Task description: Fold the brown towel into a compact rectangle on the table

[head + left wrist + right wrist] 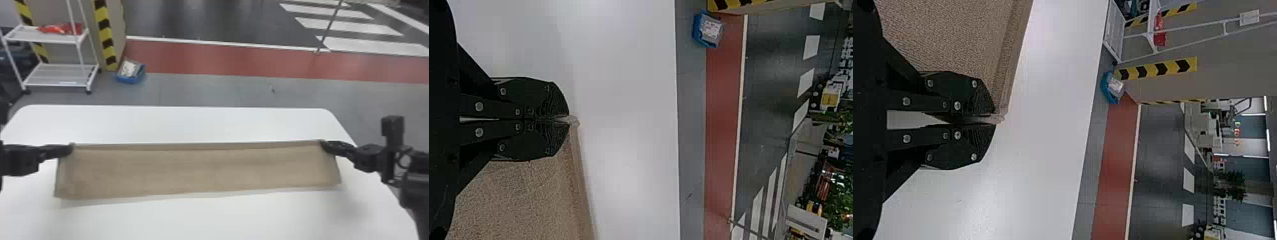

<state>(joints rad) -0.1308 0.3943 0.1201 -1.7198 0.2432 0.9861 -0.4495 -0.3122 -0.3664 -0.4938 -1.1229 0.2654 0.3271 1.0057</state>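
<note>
Beyond both grippers, the floor [204, 91] is seen in grey, crossed by a red band [223, 59] and, farther off, by a dark stretch marked with white stripes. Under and around the grippers, the white tabletop [191, 124] is spread wide, with its far edge lying beyond them.

A white shelf cart [59, 76] is seen standing on the floor, well beyond the left gripper [71, 147]. Just to the right of the cart, a post edged with yellow-and-black tape [105, 35] is placed.

The brown towel [198, 172] is held stretched between the left gripper and the right gripper [322, 145], as a long, wide strip over the tabletop. Its far edge, marked by a narrow band, is drawn nearly straight from one gripper to the other. The rest is extended from the grippers toward the robot, its near corners set slightly outward of them. The near edge is laid on the tabletop.

In the left wrist view, a far corner of the towel is pinched at the fingertips of the left gripper, a bit of cloth being let out past them. The other far corner is nipped likewise by the right gripper.

Beyond and to the right of the left gripper, a blue bin [131, 79] is set on the floor.
</note>
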